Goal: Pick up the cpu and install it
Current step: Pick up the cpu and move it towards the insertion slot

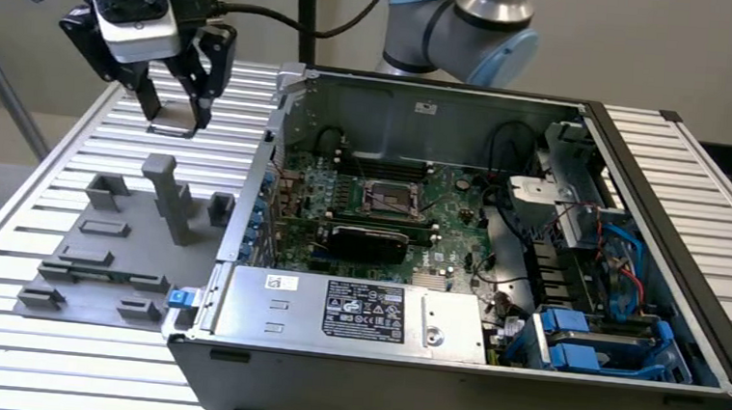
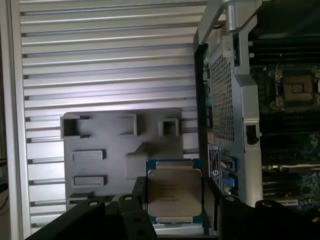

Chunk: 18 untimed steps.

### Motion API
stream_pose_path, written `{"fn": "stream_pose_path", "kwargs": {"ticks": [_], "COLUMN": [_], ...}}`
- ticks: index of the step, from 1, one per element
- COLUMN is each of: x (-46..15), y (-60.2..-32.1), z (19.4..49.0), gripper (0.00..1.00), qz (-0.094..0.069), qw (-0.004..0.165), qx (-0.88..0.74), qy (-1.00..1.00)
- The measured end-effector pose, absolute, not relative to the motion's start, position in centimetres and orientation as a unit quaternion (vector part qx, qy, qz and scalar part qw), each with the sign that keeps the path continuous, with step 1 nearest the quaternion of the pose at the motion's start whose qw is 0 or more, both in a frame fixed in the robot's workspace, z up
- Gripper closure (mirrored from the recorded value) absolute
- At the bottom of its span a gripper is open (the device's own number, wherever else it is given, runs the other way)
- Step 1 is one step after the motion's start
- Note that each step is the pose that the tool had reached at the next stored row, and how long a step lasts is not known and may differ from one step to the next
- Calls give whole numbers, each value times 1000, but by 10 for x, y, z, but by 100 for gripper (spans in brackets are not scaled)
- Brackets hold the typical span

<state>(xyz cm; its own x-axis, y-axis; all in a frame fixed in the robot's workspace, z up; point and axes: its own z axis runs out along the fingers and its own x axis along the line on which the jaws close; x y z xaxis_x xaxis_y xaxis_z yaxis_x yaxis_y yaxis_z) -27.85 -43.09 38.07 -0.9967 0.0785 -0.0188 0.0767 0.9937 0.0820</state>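
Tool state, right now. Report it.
Tool: closed on the cpu, holding it by its edges.

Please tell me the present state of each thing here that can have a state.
Small square silvery-topped cpu: lifted, held clear of everything else.
Black two-finger gripper: shut on the cpu, raised.
Black metal-framed socket on the green motherboard: empty.
Dark grey metal computer case: open, side panel off.
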Motion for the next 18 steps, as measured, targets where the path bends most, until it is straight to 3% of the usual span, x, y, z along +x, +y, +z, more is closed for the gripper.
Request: {"fn": "stream_pose_path", "kwargs": {"ticks": [18], "x": [-197], "y": [-430], "z": [389], "gripper": [45], "qz": [50], "qw": [11], "qx": [39], "qy": [998]}}
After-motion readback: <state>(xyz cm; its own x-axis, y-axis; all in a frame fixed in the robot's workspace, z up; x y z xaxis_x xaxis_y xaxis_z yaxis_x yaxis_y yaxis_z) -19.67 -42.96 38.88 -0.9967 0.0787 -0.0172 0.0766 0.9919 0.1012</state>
